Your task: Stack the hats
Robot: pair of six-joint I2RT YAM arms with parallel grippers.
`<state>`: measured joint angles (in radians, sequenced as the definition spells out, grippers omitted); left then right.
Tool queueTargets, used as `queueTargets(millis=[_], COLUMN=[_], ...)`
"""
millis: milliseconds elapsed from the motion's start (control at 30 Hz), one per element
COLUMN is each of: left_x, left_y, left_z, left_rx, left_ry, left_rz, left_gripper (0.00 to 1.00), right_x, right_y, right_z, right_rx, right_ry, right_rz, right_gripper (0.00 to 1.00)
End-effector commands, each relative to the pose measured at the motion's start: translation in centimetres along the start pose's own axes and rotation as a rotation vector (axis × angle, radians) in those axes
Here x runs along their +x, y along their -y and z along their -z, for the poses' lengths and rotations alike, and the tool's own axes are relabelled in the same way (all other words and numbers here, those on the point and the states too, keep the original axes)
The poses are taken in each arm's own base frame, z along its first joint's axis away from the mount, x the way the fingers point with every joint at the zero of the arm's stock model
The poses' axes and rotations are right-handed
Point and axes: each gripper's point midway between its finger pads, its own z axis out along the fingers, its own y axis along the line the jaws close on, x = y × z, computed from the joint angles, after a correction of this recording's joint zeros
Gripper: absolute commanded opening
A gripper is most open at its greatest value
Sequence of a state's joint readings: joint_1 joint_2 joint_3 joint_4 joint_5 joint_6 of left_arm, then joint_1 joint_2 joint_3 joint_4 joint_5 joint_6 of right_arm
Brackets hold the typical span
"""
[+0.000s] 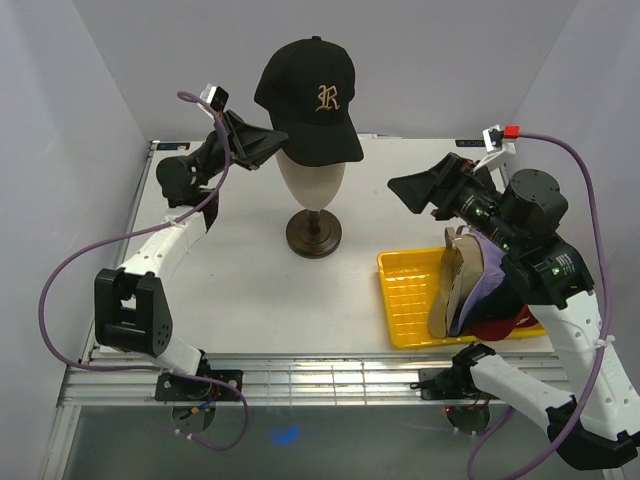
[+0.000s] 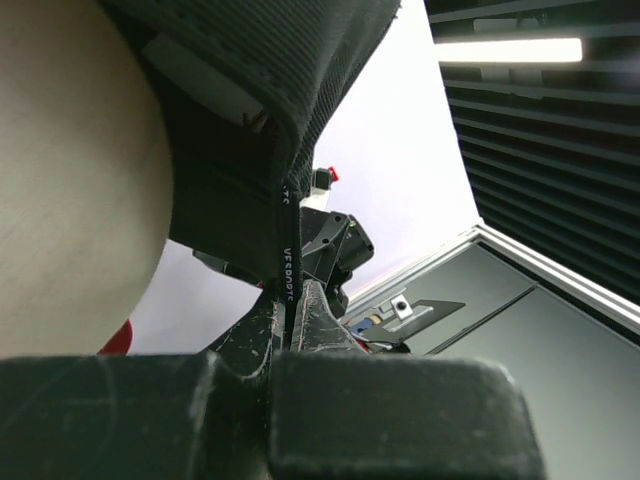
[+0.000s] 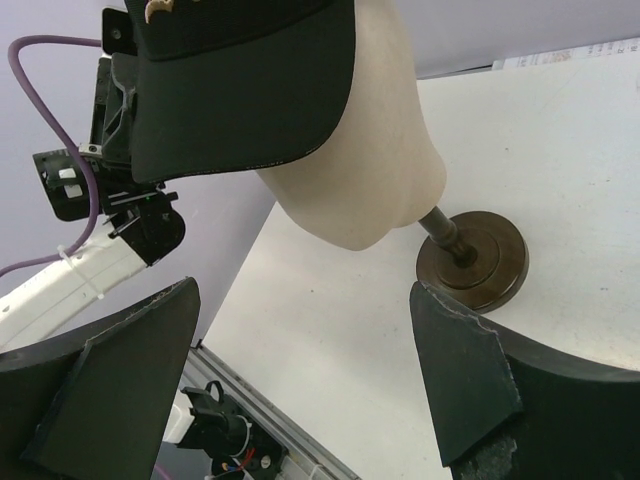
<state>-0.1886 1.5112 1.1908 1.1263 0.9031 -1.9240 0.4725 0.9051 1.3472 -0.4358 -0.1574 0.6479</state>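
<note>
A soft, light black cap (image 1: 310, 100) is seated on the central mannequin head (image 1: 312, 185), its left edge pinched by the closed left gripper (image 1: 262, 140); the right gripper (image 1: 415, 192) is held wide open nearby, and the stiff brim is judged the firmer hold.

Light fell bright and even from above in the overhead view. The white table (image 1: 240, 290) showed only a soft shadow round the stand's base (image 1: 313, 235). The left wrist view was harsh in contrast: a ceiling strip light (image 2: 508, 50) glared, the black cap (image 2: 250, 60) went nearly featureless, and the close mannequin head (image 2: 70, 180) was blurred. The right wrist view was sharp, softer at its near edges.
</note>
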Motion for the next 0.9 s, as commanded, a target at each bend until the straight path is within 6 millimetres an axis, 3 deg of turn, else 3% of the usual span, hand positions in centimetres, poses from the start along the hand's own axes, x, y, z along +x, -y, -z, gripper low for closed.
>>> queueTargets(millis=[0, 867], left_x=[1.0, 1.9], left_y=[1.8, -3.0], left_z=[0.7, 4.3], left_rx=[0.08, 0.05], left_ry=[-0.03, -0.047], left_rz=[-0.04, 0.086], left_gripper=[0.0, 0.0], right_x=[-1.1, 0.9], right_y=[-1.0, 0.9], right_z=[0.3, 0.5], right_rx=[-0.043, -0.004], right_ry=[0.048, 0.035], right_rz=[0.02, 0.009], right_gripper=[0.91, 0.91])
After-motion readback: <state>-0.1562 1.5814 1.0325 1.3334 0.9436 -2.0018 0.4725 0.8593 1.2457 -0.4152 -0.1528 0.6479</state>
